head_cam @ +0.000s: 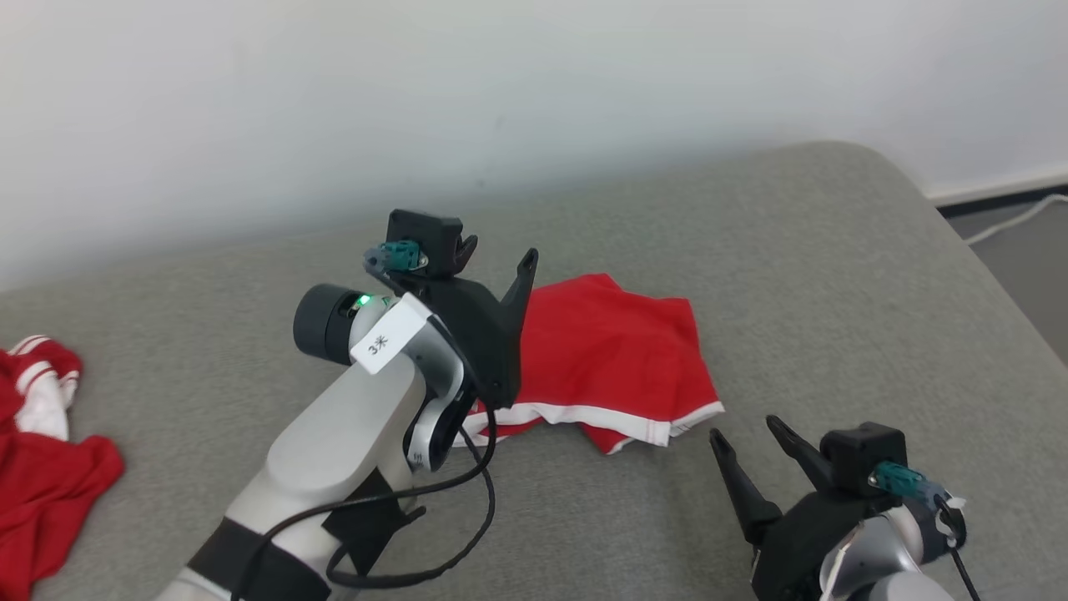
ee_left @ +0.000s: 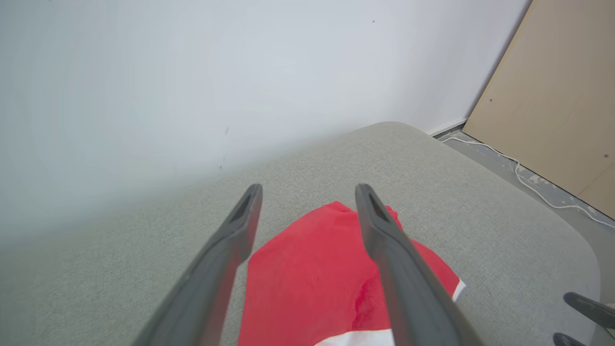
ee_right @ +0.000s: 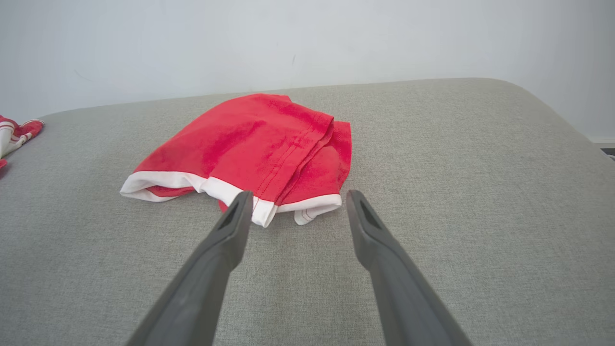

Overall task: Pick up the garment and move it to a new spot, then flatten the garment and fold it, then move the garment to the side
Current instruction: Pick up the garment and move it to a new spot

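Note:
The garment is red with a white hem and lies folded on the grey cushioned surface, near its middle. My left gripper hangs open over the garment's left part, and its arm covers that edge. In the left wrist view the garment lies below the spread fingers of my left gripper, nothing between them. My right gripper stands open just off the garment's near right corner. In the right wrist view its fingers point at the white hem of the garment.
Another red and white pile of clothing lies at the surface's left edge. A pale wall runs along the back. To the right the surface drops to a floor with a white cable, and a wooden board leans there.

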Robot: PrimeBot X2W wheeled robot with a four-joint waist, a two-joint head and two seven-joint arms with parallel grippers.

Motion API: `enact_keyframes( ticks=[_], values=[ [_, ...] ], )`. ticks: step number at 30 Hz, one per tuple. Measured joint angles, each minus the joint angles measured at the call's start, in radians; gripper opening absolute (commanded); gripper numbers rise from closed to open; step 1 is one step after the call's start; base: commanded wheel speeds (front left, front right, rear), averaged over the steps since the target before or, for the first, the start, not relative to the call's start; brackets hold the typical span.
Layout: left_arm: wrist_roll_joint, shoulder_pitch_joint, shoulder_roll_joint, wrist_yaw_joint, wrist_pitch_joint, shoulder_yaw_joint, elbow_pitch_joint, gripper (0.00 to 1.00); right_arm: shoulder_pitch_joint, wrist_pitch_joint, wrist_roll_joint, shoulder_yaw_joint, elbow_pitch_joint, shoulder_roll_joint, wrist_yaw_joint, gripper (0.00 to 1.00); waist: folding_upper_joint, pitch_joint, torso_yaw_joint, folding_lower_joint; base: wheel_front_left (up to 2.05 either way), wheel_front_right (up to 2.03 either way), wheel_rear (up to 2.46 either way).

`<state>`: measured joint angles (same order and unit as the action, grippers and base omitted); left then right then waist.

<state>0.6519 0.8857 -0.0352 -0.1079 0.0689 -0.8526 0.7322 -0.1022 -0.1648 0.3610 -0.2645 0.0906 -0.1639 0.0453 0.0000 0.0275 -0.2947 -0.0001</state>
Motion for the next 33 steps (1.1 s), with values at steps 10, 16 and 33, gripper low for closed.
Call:
enact_keyframes(
  ticks=[10,16,33],
  values=[
    [0.012,-0.187,-0.096,-0.006,-0.101,0.042,-0.061,1.00,0.116,0.035,0.009,0.064,-0.054,-0.022,0.035,1.00,0.0000,-0.066,0.140,-0.0001,0.00,0.00,0.00],
    [0.040,-0.307,-0.165,-0.015,-0.210,0.127,-0.162,1.00,0.160,0.061,0.025,0.110,-0.077,-0.009,0.053,1.00,-0.0001,-0.101,0.216,-0.0001,0.00,0.00,0.00],
    [0.008,-0.788,-0.278,-0.016,-0.316,0.366,-0.451,1.00,0.219,0.178,0.058,0.252,-0.120,0.063,0.078,1.00,-0.0001,-0.160,0.267,0.0000,0.00,0.00,0.00]
  ],
)
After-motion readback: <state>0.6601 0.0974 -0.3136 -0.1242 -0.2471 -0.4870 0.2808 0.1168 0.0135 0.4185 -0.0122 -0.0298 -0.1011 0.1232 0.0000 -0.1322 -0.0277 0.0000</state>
